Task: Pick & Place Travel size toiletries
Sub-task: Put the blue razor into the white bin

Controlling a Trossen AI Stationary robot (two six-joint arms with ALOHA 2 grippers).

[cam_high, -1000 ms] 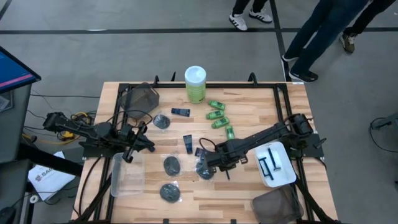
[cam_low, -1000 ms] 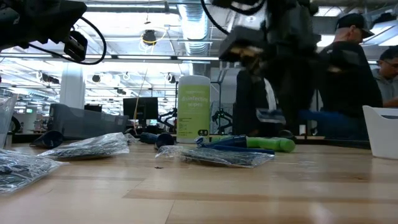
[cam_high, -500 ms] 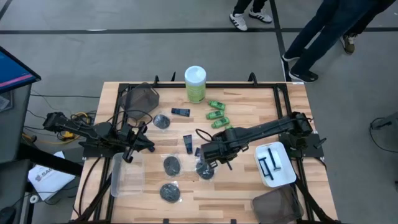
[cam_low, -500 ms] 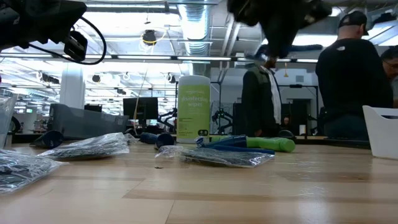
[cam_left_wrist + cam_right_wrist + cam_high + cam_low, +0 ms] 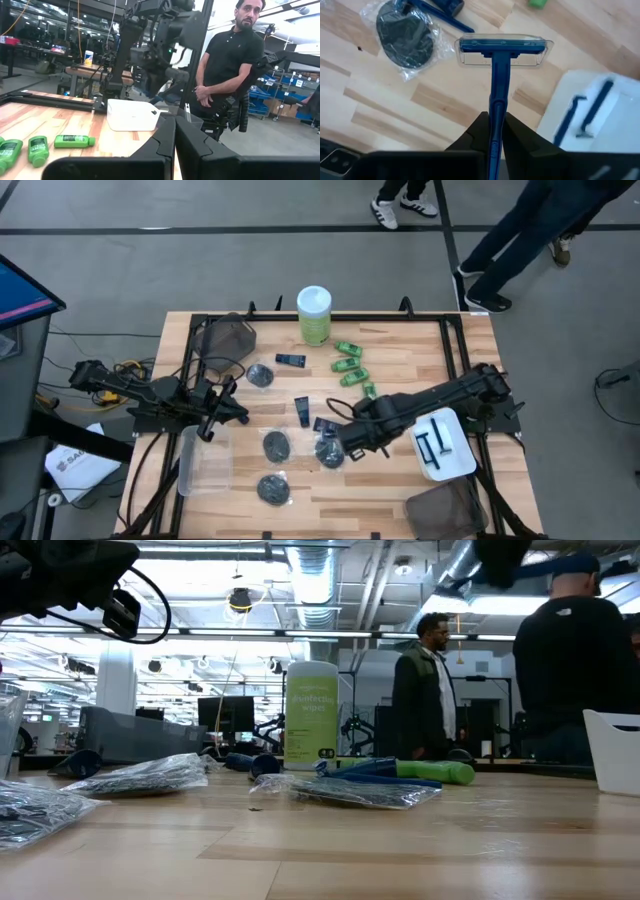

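The right gripper [image 5: 492, 131] is clamped on a blue razor [image 5: 496, 70], fingers pinching the handle so the razor's long axis runs straight out ahead of the fingers, head farthest from them. The clear-capped head sits crosswise at the far end. From above, the right gripper [image 5: 352, 438] hangs over the middle of the table [image 5: 400, 490], just beside a black disc in its wrapper [image 5: 329, 452] and near a white tray [image 5: 458, 463] on the right side, which already holds two more razors [image 5: 434, 442] lying lengthwise. The held razor is too thin to pick out from overhead, so how high it sits off the wood is hard to judge.

Four small green bottles [image 5: 350, 364] lie in a loose row toward the back, a navy tube [image 5: 290, 360] beside them and another [image 5: 302, 410] closer to centre. More black discs [image 5: 274, 445] are scattered on the left half (each one bagged in plastic).

The left gripper [image 5: 175, 137] waits over the table's left edge with its fingers pressed together, above a clear tray [image 5: 203, 462].
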